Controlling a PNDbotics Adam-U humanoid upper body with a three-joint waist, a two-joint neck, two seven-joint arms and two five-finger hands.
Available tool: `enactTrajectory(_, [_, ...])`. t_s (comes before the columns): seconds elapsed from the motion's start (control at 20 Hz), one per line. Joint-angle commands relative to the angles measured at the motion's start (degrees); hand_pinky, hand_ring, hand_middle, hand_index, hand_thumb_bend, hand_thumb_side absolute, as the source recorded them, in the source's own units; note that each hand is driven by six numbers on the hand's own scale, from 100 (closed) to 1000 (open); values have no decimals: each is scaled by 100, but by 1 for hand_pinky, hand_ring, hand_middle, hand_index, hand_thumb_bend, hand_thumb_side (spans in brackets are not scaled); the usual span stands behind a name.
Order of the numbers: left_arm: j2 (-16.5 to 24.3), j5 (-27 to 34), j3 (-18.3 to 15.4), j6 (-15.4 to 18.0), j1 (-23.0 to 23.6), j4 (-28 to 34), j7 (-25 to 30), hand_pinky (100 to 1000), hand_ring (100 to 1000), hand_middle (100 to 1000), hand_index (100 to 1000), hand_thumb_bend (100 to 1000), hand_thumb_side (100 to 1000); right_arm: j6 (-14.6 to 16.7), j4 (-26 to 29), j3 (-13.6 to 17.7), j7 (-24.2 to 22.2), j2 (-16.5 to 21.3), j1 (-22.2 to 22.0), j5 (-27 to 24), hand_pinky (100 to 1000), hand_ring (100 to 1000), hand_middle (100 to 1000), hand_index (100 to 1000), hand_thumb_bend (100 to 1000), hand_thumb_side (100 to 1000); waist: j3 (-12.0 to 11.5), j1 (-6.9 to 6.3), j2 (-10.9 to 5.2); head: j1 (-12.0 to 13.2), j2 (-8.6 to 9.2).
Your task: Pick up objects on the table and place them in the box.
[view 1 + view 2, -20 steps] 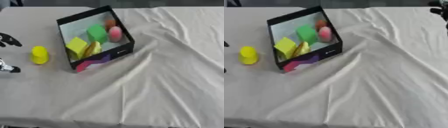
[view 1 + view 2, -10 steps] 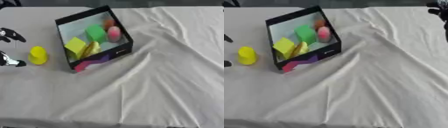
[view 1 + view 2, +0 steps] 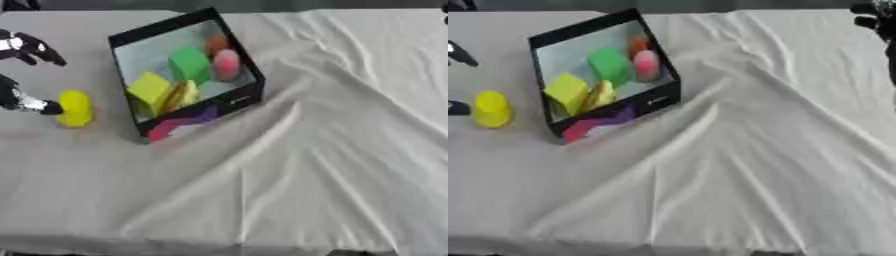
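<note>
the lower half of the frame is all wrinkled white tablecloth, with long folds running from the lower left up toward the upper right.

at mid-left a small yellow object, rounded on top and wider at the base, stands on the cloth, apart from the box. the left hand comes in from the left edge toward it: its black lower finger or thumb, with a silver joint, is still well above the table, only overlapping the yellow object's left edge in the left eye view, while the upper fingers spread well above it, not on it. the hand is open wide and holds nothing.

just right of the yellow object sits the black box, tilted askew, with a pink and purple patch on its near wall. inside, from near to far, lie a yellow block, a thinner yellow piece leaning beside it, a green block, a pink rounded object and an orange object at the far side.

at the upper right edge of the right eye view the right hand shows as a dark shape, well away from the box; i cannot tell how its fingers stand.
</note>
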State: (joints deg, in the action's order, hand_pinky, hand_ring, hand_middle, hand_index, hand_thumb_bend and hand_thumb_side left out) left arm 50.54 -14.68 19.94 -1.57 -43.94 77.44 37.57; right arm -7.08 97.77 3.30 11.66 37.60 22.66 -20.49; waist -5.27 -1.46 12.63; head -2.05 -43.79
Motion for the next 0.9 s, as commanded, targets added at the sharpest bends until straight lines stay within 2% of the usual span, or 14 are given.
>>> enactTrajectory(0.05, [-57, -123, 4, 36, -245, -282, 118, 907, 922, 810, 839, 637, 401, -25, 22, 38, 4, 88, 91, -19, 819, 766, 753, 873, 100, 602, 10, -68, -122, 46, -33])
enactTrajectory(0.4, [-358, -530, 15, 208, -455, -834, 197, 903, 915, 808, 831, 666, 410, -62, 6, 30, 4, 64, 111, -20, 821, 763, 752, 873, 100, 608, 34, -71, -107, -4, -29])
enactTrajectory(0.9, [-660, -1638, 67, 481, -513, -1253, -243, 897, 901, 811, 833, 758, 355, -69, -12, 17, -35, 25, 126, -26, 823, 758, 751, 872, 100, 611, 59, -73, -91, 12, 26])
